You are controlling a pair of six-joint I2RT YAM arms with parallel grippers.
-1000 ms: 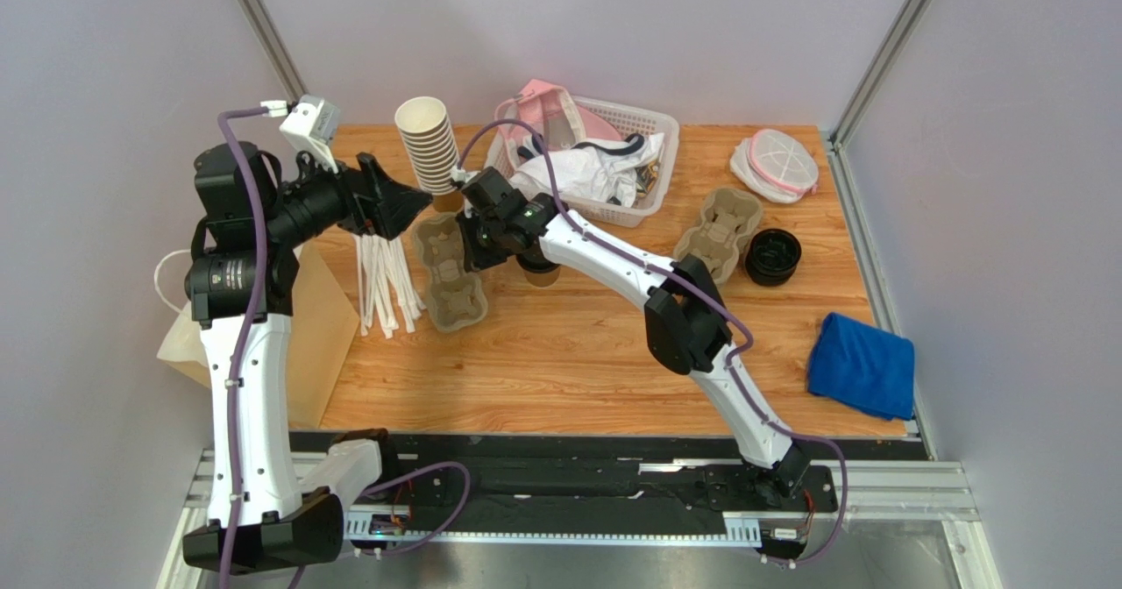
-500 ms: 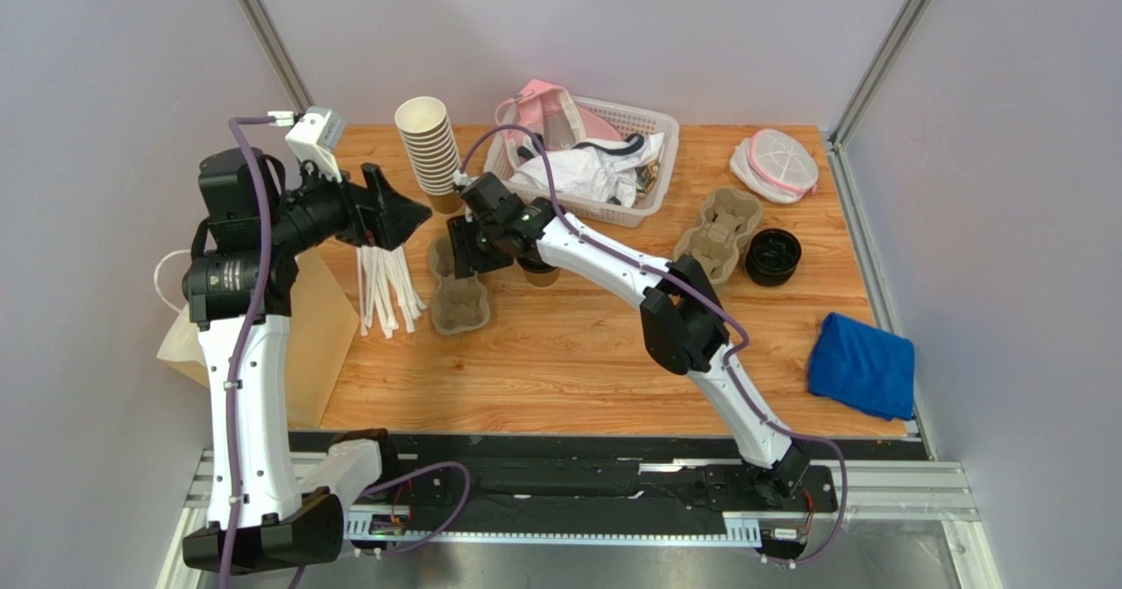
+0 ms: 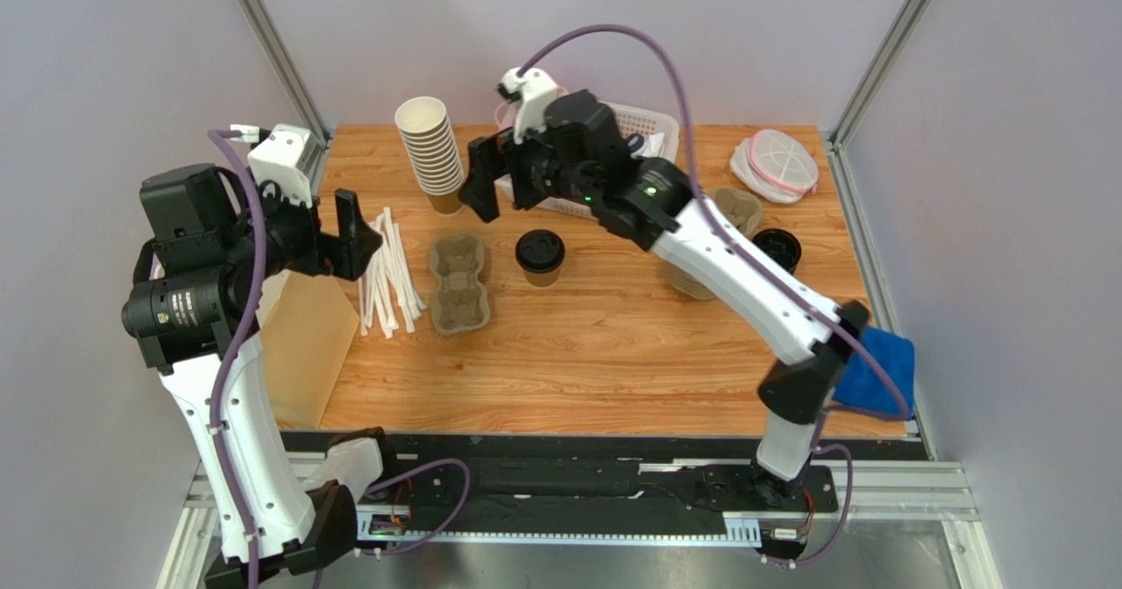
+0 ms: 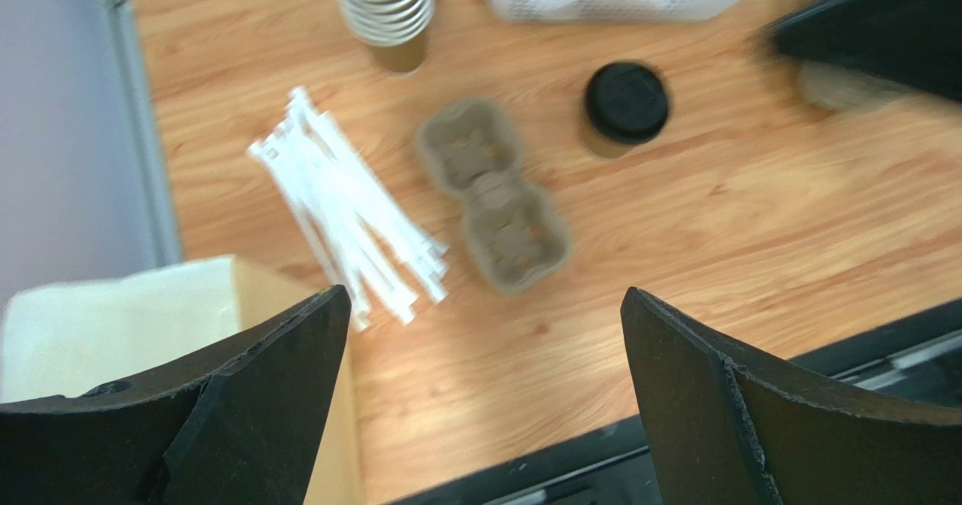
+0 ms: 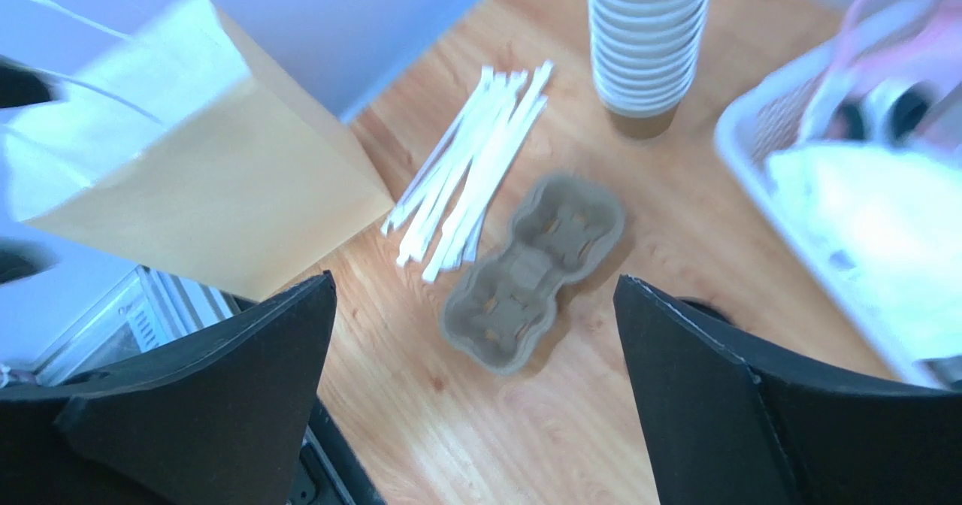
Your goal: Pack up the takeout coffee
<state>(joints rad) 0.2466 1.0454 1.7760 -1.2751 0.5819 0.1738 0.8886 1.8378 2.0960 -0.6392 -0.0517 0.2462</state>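
While both arms hang above the table (image 3: pixel 593 353), neither holds anything. Nearest to me, down beside the left end effector (image 3: pixel 350 228), a brown paper bag (image 3: pixel 300 339) sits at the table's left edge, and a blue cloth (image 3: pixel 867 366) lies well off at the right edge.

That left end effector has its jaws spread wide and empty. Just ahead of it lies a loose bundle of white straws (image 3: pixel 385 271), and beyond them, to its right, a cardboard cup carrier (image 3: pixel 458 283) with both wells empty.

The takeout coffee (image 3: pixel 540 255) stands upright on the table just to the right of the carrier, close to it but not touching it and not in a well. It is below the right end effector (image 3: pixel 498 175) and a little nearer to me.

The right end effector is raised high, its fingers (image 5: pixel 192 404) released and far apart with nothing between them. A stack of paper cups (image 3: pixel 431 153) stands just to its left, and a white basket (image 3: pixel 659 126) of odds and ends is behind its wrist, on its right. A second carrier (image 3: pixel 734 208) and a loose black lid (image 3: pixel 777 250) lie farther to its right.
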